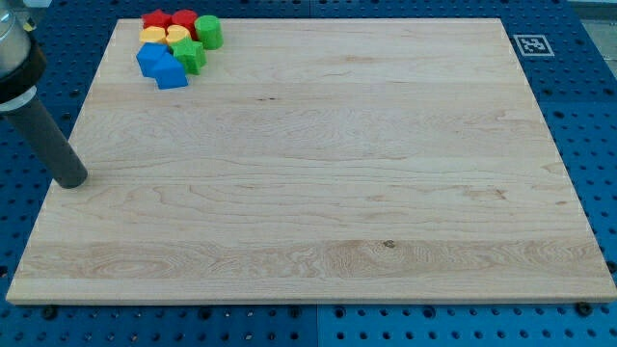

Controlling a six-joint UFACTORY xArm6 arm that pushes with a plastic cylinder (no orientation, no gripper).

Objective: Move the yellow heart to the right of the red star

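Several blocks are clustered at the view's top left of the wooden board. Two red blocks sit at the cluster's top: one on the left and one on the right; I cannot tell which is the star. Two yellow blocks lie below them: one on the left and one on the right, which may be the heart. My tip rests at the board's left edge, well below the cluster and touching no block.
A green cylinder and a green star-like block sit on the cluster's right. Two blue blocks, one left and one lower, sit at its bottom. A fiducial marker lies off the board's top right corner.
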